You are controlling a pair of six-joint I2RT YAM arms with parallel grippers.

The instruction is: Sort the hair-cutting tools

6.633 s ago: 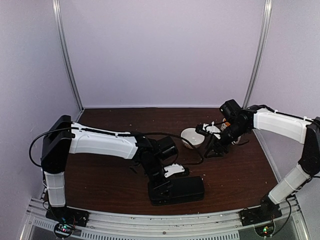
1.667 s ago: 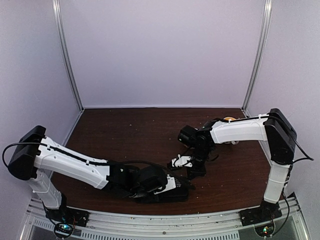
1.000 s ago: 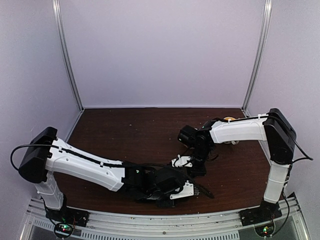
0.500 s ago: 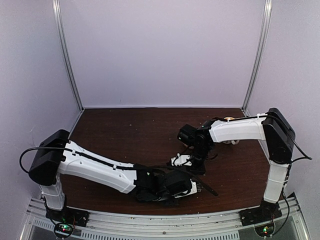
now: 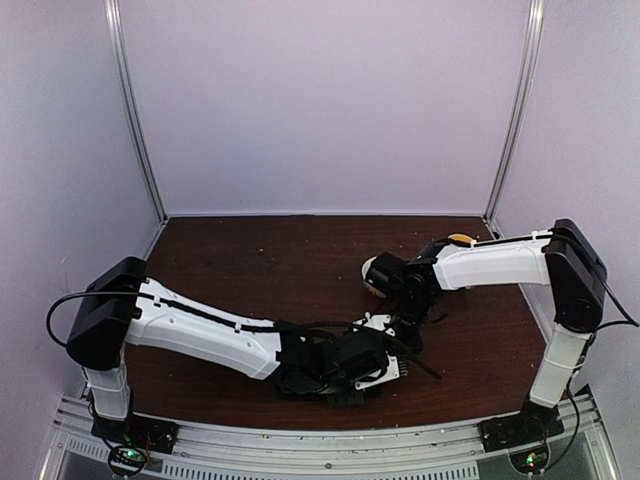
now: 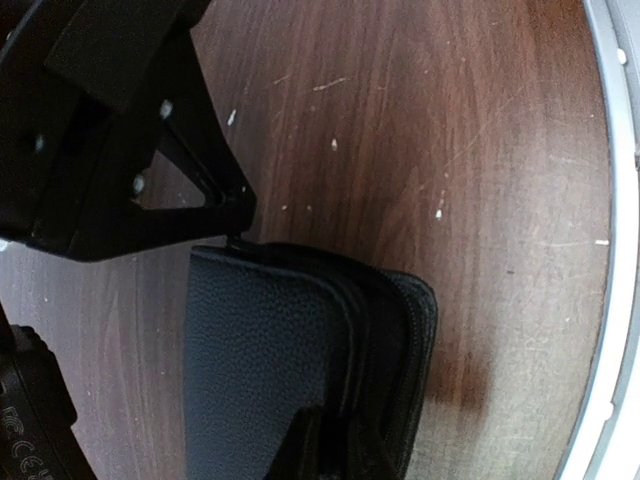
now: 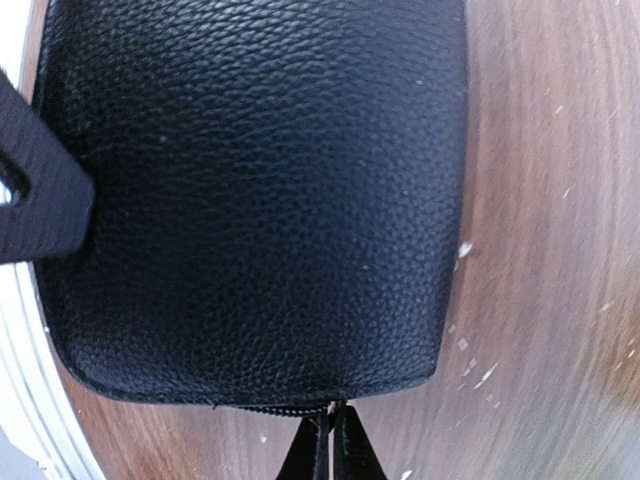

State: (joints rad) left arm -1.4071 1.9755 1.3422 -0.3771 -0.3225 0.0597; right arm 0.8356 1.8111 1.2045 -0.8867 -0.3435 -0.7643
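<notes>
- Right wrist view: my right pincer [image 7: 325, 442] is pinched shut at the zipper [image 7: 285, 408] of the black case [image 7: 250, 190]; can't tell if it has the pull.
- My left pincer [image 6: 335, 452] looks clamped on the case's edge, on the tabletop [image 6: 450, 150].
- Scissors: nowhere visible, probably inside.
- Guessing we're unzipping; next, drag the zipper round, left holding firm.

Pale lilac walls [image 5: 320, 100] enclose a scratched dark brown wooden table [image 5: 250, 260].
</notes>
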